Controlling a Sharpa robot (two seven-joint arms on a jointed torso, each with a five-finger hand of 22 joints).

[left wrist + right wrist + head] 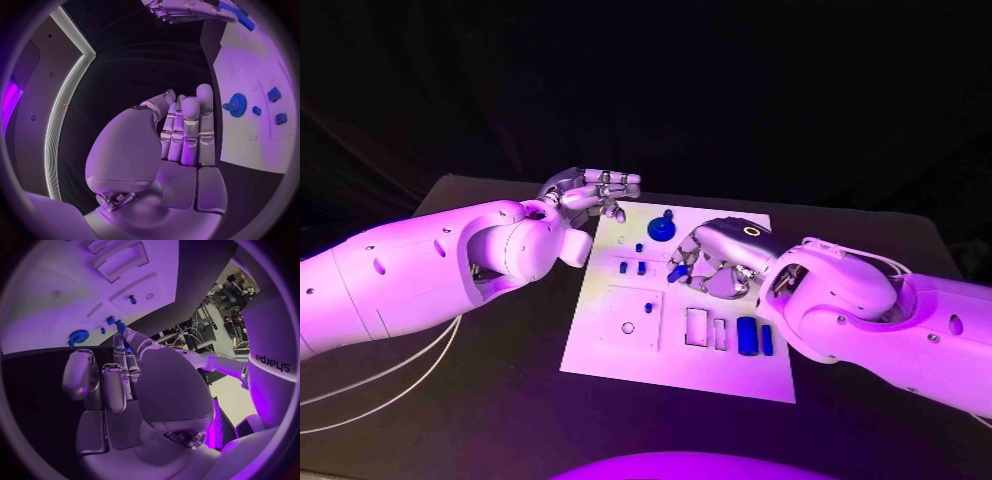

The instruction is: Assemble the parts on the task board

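Head view first: the small blue part [678, 272] sits in the fingers of the right hand [718, 262], just over the middle of the white task board [678, 372]. From the right wrist camera you can see the same blue part [120, 326] poking out at the fingertips, so that hand is pinching it. It looks small, hard and light, and I think it could slip or twist if squeezed at the very end. Holding it by its flat sides, close to the middle, seems best.

Other blue bits are on the board: a round gear [664, 225] near the far edge, two little blocks [633, 267] side by side, and two long bars [756, 336] near the robot.

The left hand [593, 193] rests off the board's far left corner. Its fingers lie straight and close together and it holds nothing. The black table [473, 400] lies under it all.
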